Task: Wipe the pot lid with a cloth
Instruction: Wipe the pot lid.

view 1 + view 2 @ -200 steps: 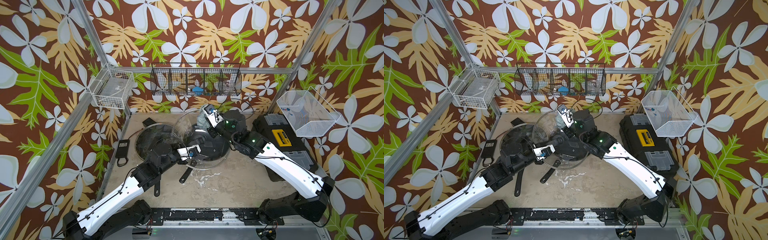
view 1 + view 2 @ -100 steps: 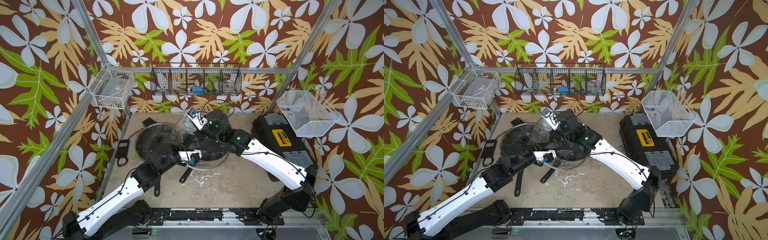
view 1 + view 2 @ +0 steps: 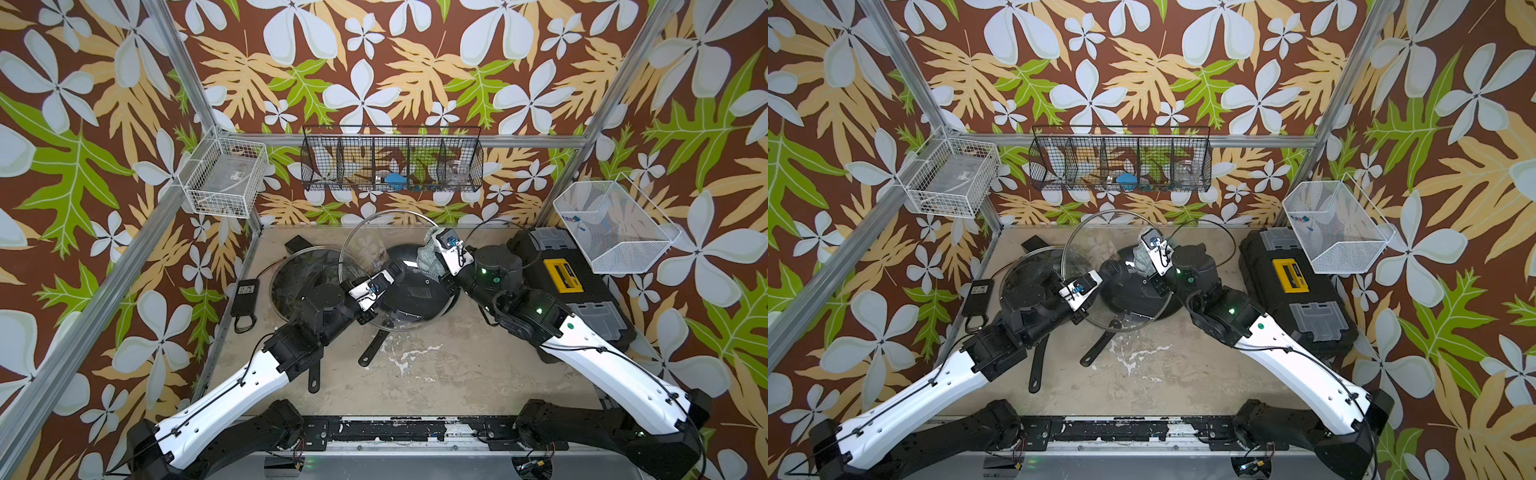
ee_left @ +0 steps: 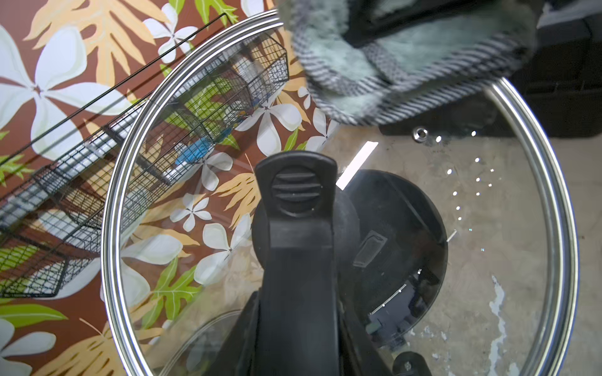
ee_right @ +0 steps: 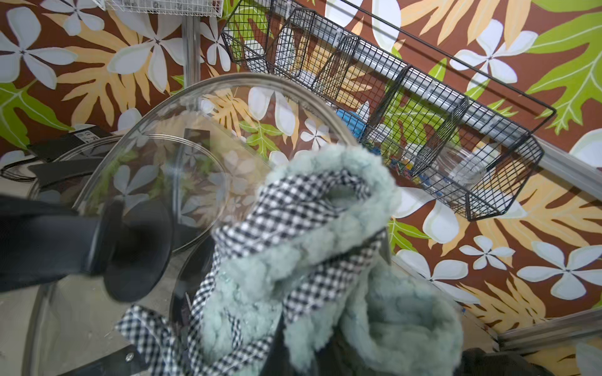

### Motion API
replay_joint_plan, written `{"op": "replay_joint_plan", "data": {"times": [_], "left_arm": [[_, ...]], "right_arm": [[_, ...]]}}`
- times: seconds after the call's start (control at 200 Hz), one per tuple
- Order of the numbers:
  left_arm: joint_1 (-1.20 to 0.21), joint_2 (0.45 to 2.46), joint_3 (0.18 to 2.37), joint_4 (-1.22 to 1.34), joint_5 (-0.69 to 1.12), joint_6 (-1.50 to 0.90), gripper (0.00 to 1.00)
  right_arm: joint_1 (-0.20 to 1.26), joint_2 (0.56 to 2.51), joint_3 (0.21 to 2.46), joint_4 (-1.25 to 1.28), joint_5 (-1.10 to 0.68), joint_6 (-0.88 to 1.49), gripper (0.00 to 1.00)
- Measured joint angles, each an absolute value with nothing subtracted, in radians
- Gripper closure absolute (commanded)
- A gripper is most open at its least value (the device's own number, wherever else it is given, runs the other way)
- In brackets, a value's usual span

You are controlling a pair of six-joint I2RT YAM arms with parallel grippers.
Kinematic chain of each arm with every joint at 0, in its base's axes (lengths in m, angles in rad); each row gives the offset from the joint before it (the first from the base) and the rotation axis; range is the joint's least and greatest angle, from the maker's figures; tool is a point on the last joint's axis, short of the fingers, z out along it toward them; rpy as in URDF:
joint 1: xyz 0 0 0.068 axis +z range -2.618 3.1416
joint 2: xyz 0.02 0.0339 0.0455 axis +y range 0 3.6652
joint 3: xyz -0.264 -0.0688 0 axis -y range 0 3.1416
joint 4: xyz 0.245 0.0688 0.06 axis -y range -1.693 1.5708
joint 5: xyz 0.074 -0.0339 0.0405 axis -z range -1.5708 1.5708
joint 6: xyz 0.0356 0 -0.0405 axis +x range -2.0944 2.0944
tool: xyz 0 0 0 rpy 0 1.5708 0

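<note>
We saw the beige table (image 3: 457, 374) fill the lower middle of both top views, its surface scuffed with pale patches. At the right edge of the table sat a black toolbox (image 3: 582, 299) with a yellow latch. A long black wire basket (image 3: 390, 162) hung on the back wall at the upper centre, with a white wire basket (image 3: 226, 183) to its left and a white mesh basket (image 3: 611, 224) at the right.

In the centre of the frame the glass pot lid (image 3: 374, 245) stood tilted up off the table, steel rim uppermost toward the back wall. Beneath and behind it lay a dark pan (image 3: 415, 295), its handle pointing toward the lower centre. A second glass lid (image 3: 299, 274) lay flat just left of the raised one.

The cloth (image 3: 428, 257) was bunched at the right-hand upper edge of the raised lid. In the left wrist view it (image 4: 391, 65) covered part of the rim at the top of the frame. We could not tell which face of the glass it pressed on.

The left gripper (image 3: 392, 275) was clamped narrowly on the lid's black knob, reaching in from the lower left. The right gripper (image 3: 434, 253) was pinched tight on the cloth, its fingers buried in the folds. A small black power adapter (image 3: 245, 291) rested at the table's left edge.
</note>
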State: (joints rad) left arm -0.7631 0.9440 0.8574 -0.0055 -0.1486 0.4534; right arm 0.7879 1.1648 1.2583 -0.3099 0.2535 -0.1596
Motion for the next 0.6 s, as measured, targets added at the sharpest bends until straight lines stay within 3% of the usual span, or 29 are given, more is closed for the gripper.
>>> {"op": "replay_joint_plan", "data": {"times": [0.385,0.601], "left_arm": [[-0.763,0.997,0.892,0.027,-0.182,0.270,1.00],[-0.763,1.000,0.893,0.046,-0.178,0.261,1.00]], "right_arm": [[1.029,1.184,1.128,-0.315,0.235,-0.105,1.00],[0.984,1.175,1.130,-0.304,0.278,-0.096,1.00]]}}
